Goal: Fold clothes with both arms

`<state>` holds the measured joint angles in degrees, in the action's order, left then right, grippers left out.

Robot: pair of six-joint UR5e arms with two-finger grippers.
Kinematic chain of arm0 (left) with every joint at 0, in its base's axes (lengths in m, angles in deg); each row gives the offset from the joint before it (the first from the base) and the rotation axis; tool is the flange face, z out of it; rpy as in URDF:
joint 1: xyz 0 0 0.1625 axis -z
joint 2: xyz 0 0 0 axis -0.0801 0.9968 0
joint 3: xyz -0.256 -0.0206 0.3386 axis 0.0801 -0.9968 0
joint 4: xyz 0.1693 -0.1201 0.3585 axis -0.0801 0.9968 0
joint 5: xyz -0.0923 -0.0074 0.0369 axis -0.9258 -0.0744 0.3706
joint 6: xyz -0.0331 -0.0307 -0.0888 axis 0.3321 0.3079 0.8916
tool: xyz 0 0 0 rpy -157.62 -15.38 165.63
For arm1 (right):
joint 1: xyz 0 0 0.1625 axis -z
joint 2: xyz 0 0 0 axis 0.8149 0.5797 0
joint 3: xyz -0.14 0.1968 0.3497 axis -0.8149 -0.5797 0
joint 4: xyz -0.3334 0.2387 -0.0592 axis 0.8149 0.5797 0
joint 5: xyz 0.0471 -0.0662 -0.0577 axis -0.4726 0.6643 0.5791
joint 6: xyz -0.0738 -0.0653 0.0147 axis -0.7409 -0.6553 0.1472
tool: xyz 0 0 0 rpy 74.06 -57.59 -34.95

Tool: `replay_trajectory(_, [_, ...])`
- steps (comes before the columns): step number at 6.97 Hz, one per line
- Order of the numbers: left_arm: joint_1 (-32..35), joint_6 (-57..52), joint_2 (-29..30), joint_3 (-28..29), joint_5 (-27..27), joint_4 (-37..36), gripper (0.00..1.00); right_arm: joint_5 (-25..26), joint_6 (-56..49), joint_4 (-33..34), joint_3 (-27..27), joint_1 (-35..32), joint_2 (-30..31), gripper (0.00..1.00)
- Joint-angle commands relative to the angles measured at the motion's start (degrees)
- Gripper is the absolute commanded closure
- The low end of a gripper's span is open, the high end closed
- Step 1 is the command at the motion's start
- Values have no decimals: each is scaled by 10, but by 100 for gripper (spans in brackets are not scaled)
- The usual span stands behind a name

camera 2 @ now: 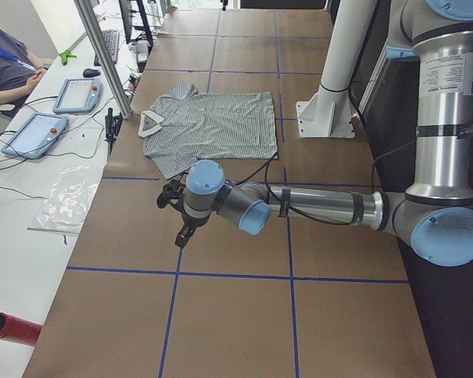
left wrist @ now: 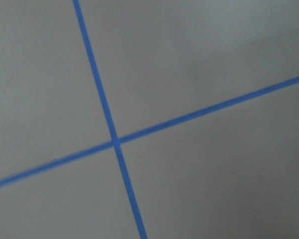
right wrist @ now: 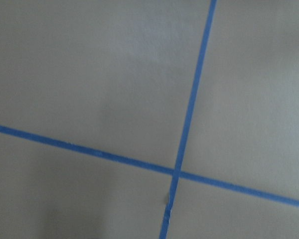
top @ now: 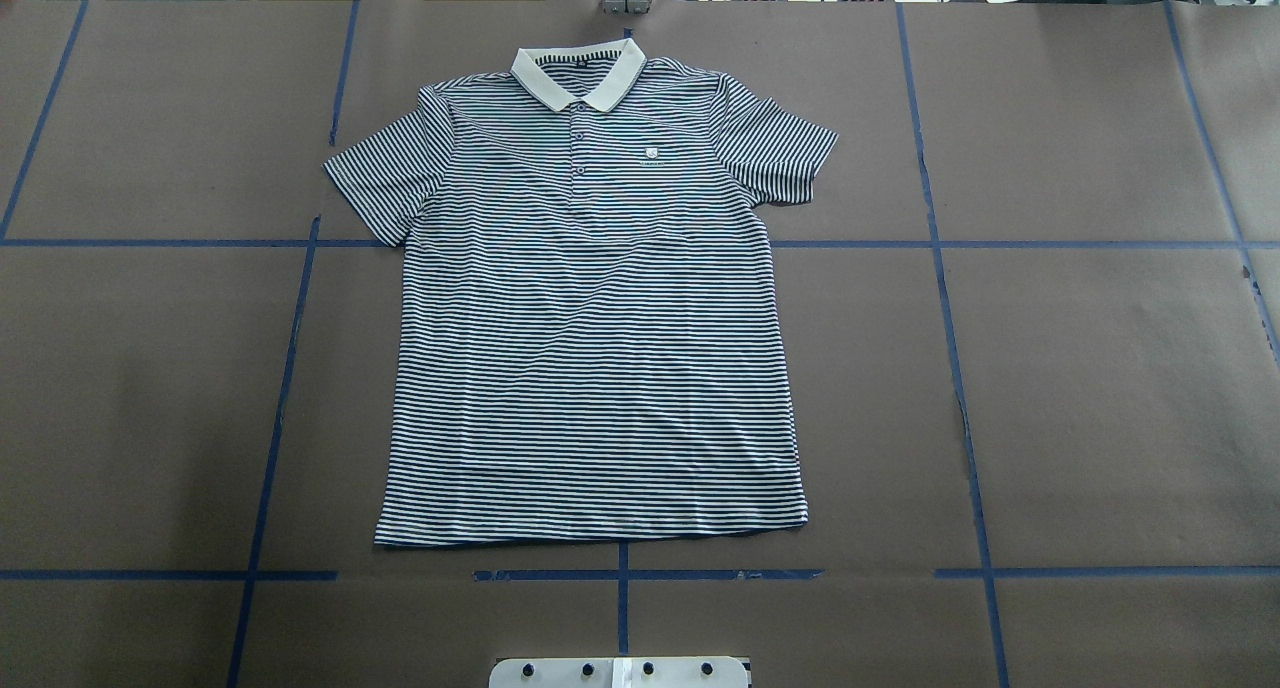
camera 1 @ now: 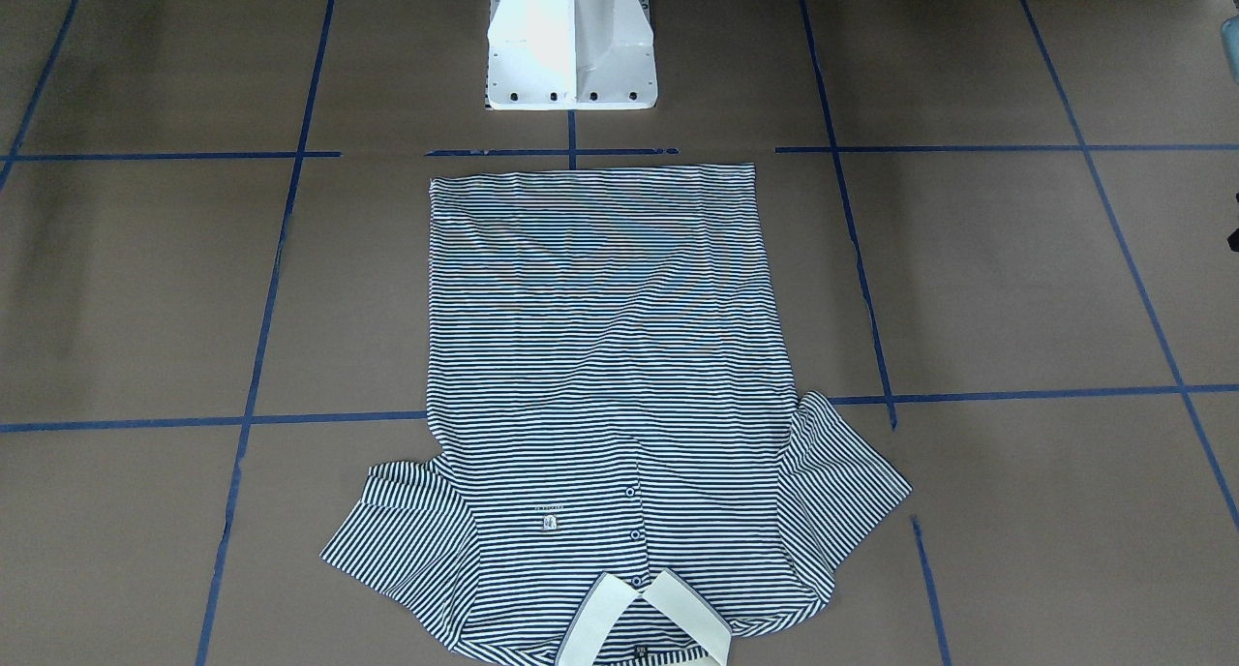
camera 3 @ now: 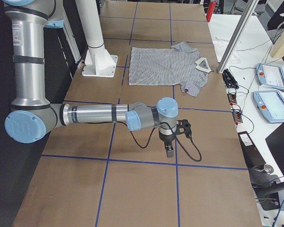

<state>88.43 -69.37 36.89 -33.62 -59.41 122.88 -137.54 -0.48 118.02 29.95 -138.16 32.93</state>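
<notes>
Striped polo shirt (top: 590, 368) flat, face up, middle of the table (top: 1100, 388), collar at the far edge. Left pincer (camera 2: 182, 233) and right pincer (camera 3: 170, 150) hovering well off to either side; apart or together, cannot tell. Probably soft, light, floppy knit, so best pinched at sleeve and hem edges.

Overhead and front cameras face each other across the shirt (top: 590, 368).
</notes>
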Motion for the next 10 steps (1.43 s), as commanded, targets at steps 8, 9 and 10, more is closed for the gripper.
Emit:
replay_trajectory(8, [0, 2, 47, 26, 16, 103, 0, 135, 479, -125, -193, 242, -348, 40])
replay_trajectory(9, [-1, 2, 48, 27, 16, 103, 0, 153, 516, -178, -243, 263, -365, 42])
replay_trajectory(10, [0, 2, 48, 26, 16, 103, 0, 224, 539, -193, -279, 308, -379, 42])
